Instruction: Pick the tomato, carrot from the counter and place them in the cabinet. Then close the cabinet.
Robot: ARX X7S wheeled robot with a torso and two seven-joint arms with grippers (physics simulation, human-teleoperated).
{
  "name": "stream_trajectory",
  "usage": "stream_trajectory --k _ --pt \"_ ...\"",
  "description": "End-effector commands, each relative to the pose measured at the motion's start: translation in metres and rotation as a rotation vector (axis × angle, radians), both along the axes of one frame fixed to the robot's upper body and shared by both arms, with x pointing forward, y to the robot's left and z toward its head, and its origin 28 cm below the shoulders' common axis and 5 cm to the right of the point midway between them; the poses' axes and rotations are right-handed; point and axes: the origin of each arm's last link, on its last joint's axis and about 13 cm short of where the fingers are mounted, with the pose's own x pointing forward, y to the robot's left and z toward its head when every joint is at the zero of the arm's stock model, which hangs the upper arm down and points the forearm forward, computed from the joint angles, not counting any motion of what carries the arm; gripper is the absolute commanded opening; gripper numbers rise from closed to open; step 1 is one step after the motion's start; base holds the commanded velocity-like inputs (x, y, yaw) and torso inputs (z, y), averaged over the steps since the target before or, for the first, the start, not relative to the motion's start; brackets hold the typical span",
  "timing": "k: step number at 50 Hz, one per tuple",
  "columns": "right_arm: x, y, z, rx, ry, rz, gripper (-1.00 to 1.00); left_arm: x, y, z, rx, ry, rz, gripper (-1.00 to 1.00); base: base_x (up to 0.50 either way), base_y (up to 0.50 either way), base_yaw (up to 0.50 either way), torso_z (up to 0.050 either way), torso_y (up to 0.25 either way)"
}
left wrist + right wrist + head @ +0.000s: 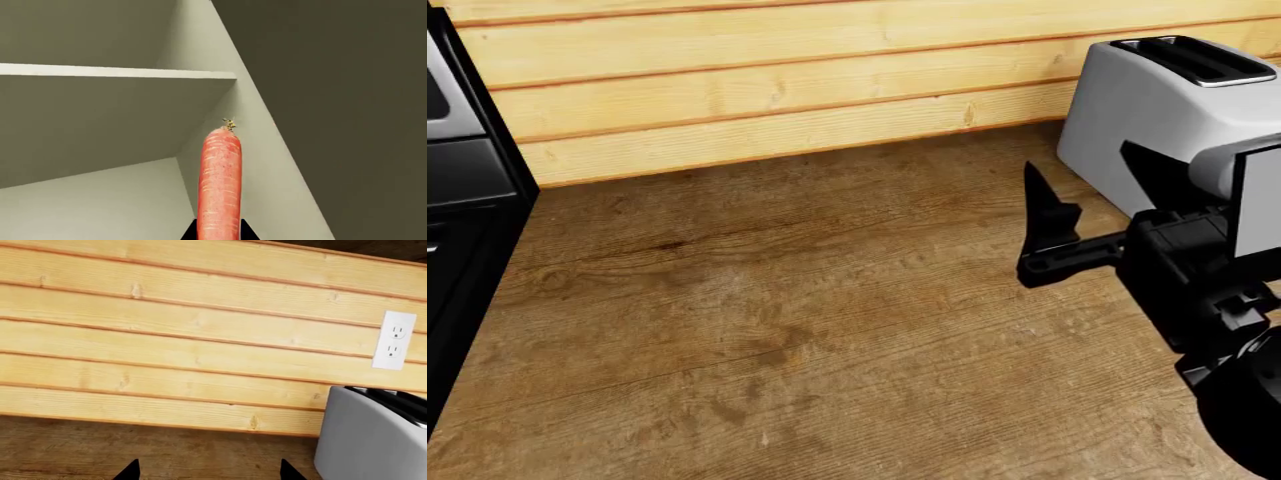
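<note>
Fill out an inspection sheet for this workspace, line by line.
Surface: brown wood-grain counter, bare where visible.
Job's things: slim orange-pink carrot held inside the pale open cabinet, below its shelf; tomato not seen.
Clutter: grey toaster at the counter's right rear.
Grippers: left pincer shut on the carrot; right pincer open, empty, above the counter.
Cables: nothing seen.
Surroundings: light wooden plank wall, white outlet, black stove at left.

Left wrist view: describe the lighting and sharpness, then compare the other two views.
Left wrist view: carrot sharp; cabinet shelf shades the space beneath it. Head view: even light, soft sheen on counter. Right wrist view: evenly lit, toaster crisp, no blur.
</note>
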Motion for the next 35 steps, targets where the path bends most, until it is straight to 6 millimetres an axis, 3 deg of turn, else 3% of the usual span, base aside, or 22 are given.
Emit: stream_trajectory --k 1,9,24,35 --pt "0.001 0.0 -0.003 0.004 0.004 0.003 1.0 0.015 -0.002 0.024 -0.025 -0.017 0.063 -1.0 0.0 0.0 0.0 0.0 0.0" --pt "0.0 -0.001 -0.004 -0.001 0.006 0.001 1.0 0.037 0.009 0.032 -0.049 -0.002 0.158 -1.0 0.0 0.0 0.0 0.0 0.0" --pt "0.003 0.004 -0.003 -0.004 0.008 0.014 1.0 0.049 0.021 0.051 -0.125 -0.015 0.199 -1.0 0.0 0.0 0.0 0.0 0.0" --pt "0.001 0.002 -0.004 0.001 0.008 0.012 1.0 0.063 0.028 0.05 -0.175 0.1 0.221 -1.0 0.0 0.0 0.0 0.0 0.0"
